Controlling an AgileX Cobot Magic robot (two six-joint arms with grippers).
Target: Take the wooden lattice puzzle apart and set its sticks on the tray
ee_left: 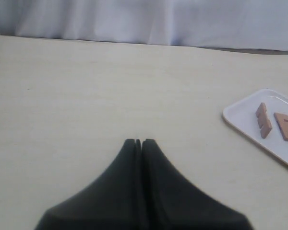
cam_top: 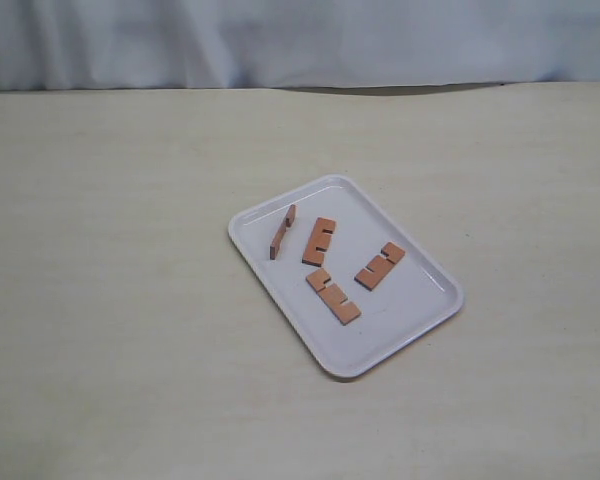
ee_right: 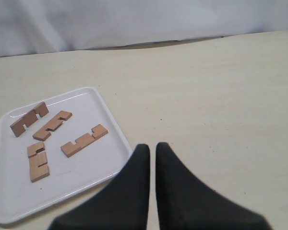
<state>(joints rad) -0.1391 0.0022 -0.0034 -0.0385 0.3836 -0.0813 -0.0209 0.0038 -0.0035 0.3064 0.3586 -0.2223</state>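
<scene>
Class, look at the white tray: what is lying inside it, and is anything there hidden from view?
Inside the tray lie four separate notched sticks, none interlocked. One stick stands on its edge; the others lie flat. Nothing covers them, and both end effectors are away from the tray.

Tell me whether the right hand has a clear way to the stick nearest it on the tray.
Probably yes. The right hand is raised well away from the tray, and the nearest stick lies flat and alone, nothing between them.
</scene>
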